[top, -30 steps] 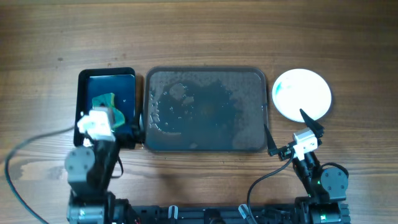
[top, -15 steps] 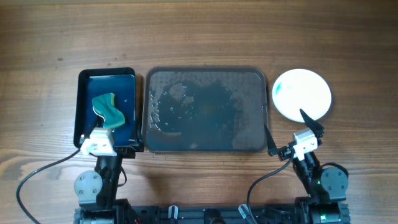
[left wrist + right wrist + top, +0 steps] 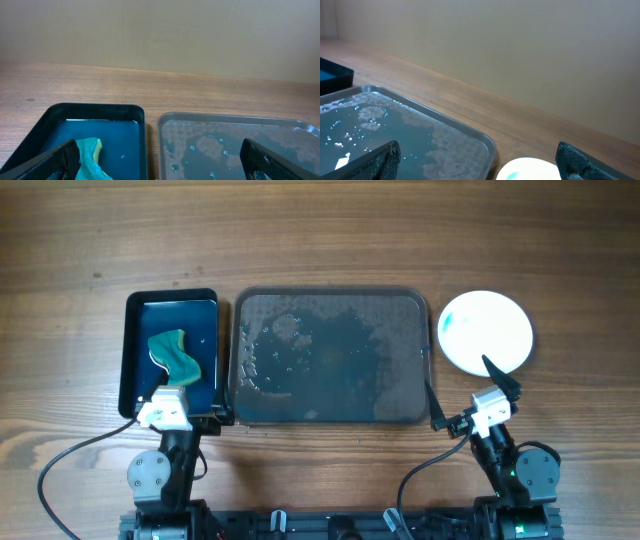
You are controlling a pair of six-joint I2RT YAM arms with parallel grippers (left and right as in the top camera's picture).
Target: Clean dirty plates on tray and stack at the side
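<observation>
The white plate is parked just right of the wet grey tray, clear of its rim, with left gripper and right gripper both splayed empty, the left at the black tub's near edge, the right at the tray's near right corner.

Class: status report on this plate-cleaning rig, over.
Left gripper open, right gripper open, both empty. Sponge in black tub; white plate right of wet tray. Nothing in the way.
</observation>
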